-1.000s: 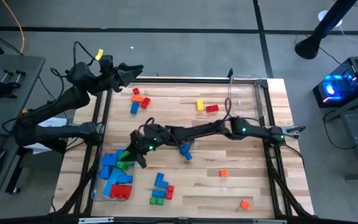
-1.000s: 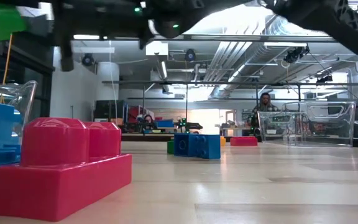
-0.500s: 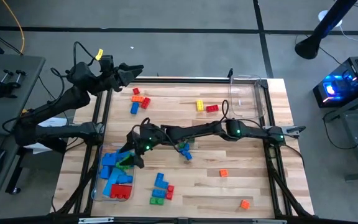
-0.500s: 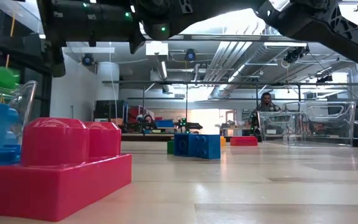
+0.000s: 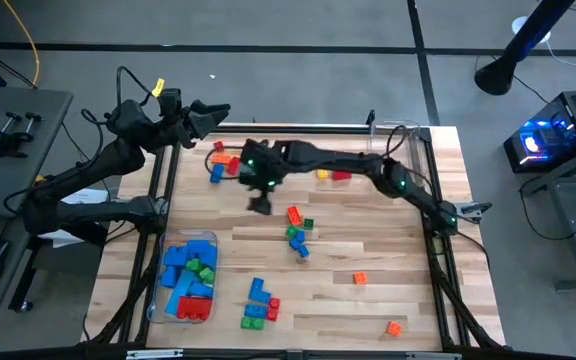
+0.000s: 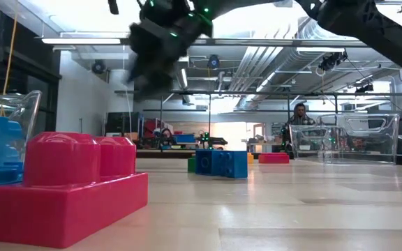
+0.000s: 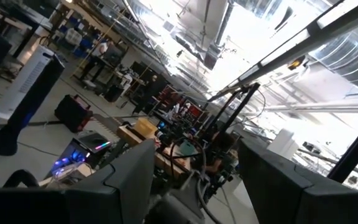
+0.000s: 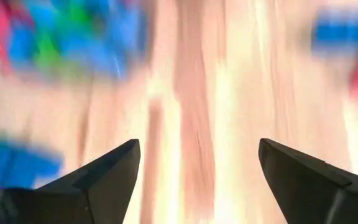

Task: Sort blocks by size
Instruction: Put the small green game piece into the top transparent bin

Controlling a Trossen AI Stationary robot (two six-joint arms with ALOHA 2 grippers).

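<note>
**Wooden desk with scattered toy blocks and two robot arms**

Wood planks form the desk (image 5: pixel 388 290), seen from above with a grey floor around it. Going near to far: at the near edge lie an orange block (image 5: pixel 394 327), a small cluster of green, blue and red blocks (image 5: pixel 258 305), and a lone orange block (image 5: pixel 359 278). At the near left corner a clear tub (image 5: pixel 211 250) holds a pile of blue, green and red blocks (image 5: pixel 188 280). From desk height a big red block (image 6: pixel 68 188) fills the near left.

Toward the middle sits a loose group of red, green and blue blocks (image 5: pixel 297 232). Just beyond them, the right end effector (image 5: pixel 258 203) hangs above bare wood, its arm reaching across from the right side. Its two dark fingers (image 8: pixel 101 177) stand wide apart with nothing between them, so it is released.

Farther back lie a yellow and a red block (image 5: pixel 332 172), and orange, red and blue blocks (image 5: pixel 224 163) to their left. A second clear tub (image 5: pixel 393 155) stands at the far right corner.

At the far left corner the left end effector (image 5: pixel 218 113) rests raised off the desk edge, fingers apart and empty.
</note>
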